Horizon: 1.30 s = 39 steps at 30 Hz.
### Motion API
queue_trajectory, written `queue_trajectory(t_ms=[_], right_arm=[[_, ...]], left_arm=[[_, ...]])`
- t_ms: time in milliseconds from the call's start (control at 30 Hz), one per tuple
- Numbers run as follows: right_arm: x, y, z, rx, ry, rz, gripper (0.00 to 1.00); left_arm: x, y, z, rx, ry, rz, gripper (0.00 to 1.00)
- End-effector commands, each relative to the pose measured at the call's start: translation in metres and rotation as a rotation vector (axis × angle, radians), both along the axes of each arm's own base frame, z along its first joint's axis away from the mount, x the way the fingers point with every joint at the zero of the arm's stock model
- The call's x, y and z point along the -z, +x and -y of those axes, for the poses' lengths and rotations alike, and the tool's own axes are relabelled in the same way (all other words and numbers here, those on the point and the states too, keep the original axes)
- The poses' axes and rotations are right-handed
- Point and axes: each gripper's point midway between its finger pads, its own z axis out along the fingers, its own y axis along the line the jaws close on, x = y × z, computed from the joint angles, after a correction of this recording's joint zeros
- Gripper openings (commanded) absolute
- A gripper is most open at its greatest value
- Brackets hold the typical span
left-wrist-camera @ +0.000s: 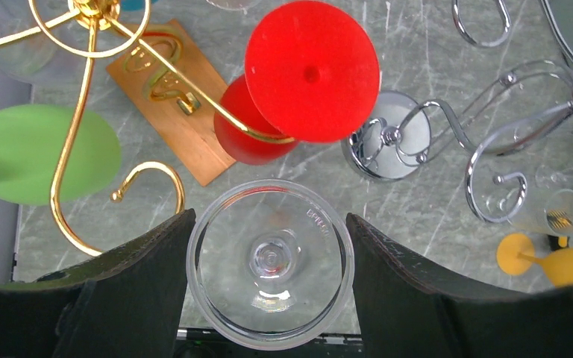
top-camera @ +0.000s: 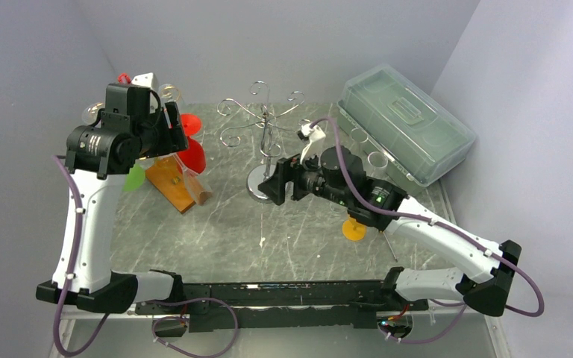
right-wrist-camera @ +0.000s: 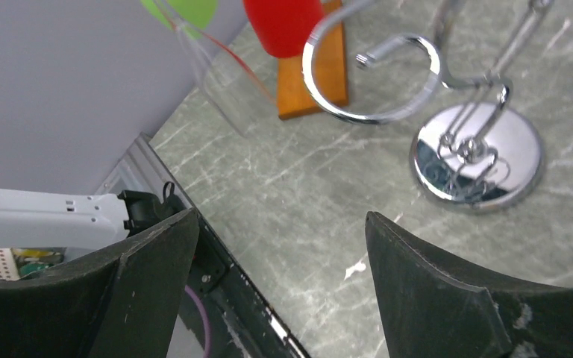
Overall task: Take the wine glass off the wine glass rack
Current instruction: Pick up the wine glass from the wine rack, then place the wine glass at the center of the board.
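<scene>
At the far left, the green glass (left-wrist-camera: 41,153) is hanging from the gold rack (left-wrist-camera: 66,149). One bare hook (left-wrist-camera: 149,165) is curling just beside the clear wine glass (left-wrist-camera: 268,261), apparently not threaded through it. The left gripper (left-wrist-camera: 270,224) is clasping that glass, one finger pressing each side of its round rim. The glass is showing end-on to the wrist camera, so its long axis is running at a slant. The hook lies to the glass's left, so the coming pull probably needs to head away from it, and also away from the red glass (left-wrist-camera: 312,71). Further right, beside the chrome rack (left-wrist-camera: 388,138), the right gripper (right-wrist-camera: 281,216) is hovering with its jaws spread wide and nothing between them, well apart from the glass.
</scene>
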Motion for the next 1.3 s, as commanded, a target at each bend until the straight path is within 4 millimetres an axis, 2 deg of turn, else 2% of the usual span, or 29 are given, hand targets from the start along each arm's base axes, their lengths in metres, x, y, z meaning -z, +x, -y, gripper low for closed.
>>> queue_trajectory(t_ms=[0, 300, 600, 933, 1267], right_arm=[[-0.036, 0.006, -0.023, 0.020, 0.062, 0.189, 0.84], [-0.037, -0.009, -0.088, -0.055, 0.013, 0.291, 0.80], [-0.037, -0.020, -0.138, -0.104, 0.024, 0.390, 0.78], [-0.028, -0.022, -0.172, -0.128, -0.007, 0.422, 0.73], [-0.025, -0.022, -0.184, -0.133, 0.001, 0.416, 0.54]], left_arm=[[-0.008, -0.017, 0.011, 0.041, -0.066, 0.032, 0.43], [-0.001, -0.038, 0.028, 0.118, -0.138, 0.013, 0.42], [0.003, -0.055, 0.043, 0.186, -0.201, -0.012, 0.43], [0.004, -0.068, 0.051, 0.222, -0.237, -0.015, 0.43], [-0.001, -0.071, 0.057, 0.239, -0.275, -0.008, 0.43]])
